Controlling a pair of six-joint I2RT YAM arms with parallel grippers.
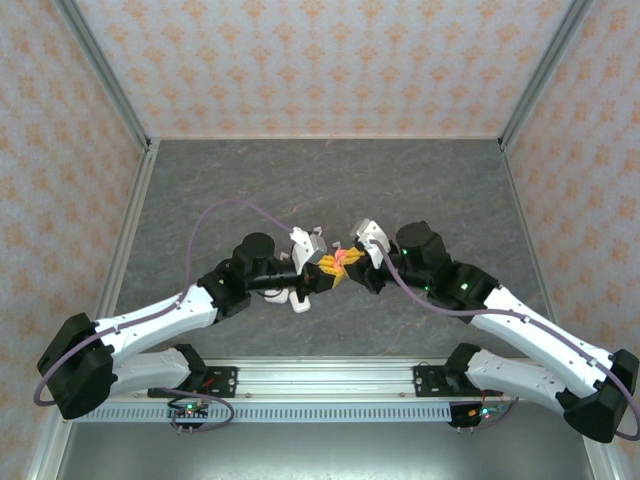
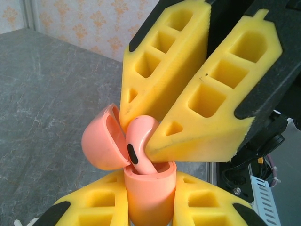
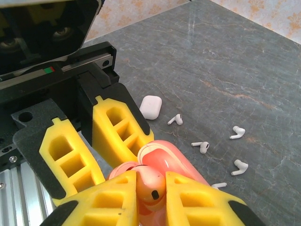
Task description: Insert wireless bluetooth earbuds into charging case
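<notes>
Nearest the left wrist camera, the left gripper (image 2: 149, 186) has its yellow fingers closed narrowly on the lower body of the coral charging case (image 2: 149, 200), holding it upright and off the table; its hinged lid (image 2: 99, 147) stands open, tipped back to one side. Just above, the right gripper (image 3: 150, 179) is pinched shut on the coral earbud (image 2: 141, 134); the bulb sits between the pads and the stem points down into the mouth of the case, apparently partly in its well but not seated; I cannot tell whether a second bud is already inside.

The earbud looks very light, rigid and glossy, so it is likely to slip or twist under a hard squeeze; the rounded head is the sensible place to hold it, leaving the stem free to find its slot. The case is a smooth, hard pebble; gripping its base across the flat sides, below the hinge, should keep the lid from being forced, and the hinge is probably the weakest part.

Farther out on the grey table (image 3: 235, 61), a closed white case (image 3: 151, 107) lies flat; beyond and beside it several white earbuds (image 3: 202, 147) lie scattered, apart from one another and from that case; each would need a fine, gentle pinch, since they may skate on the surface.
</notes>
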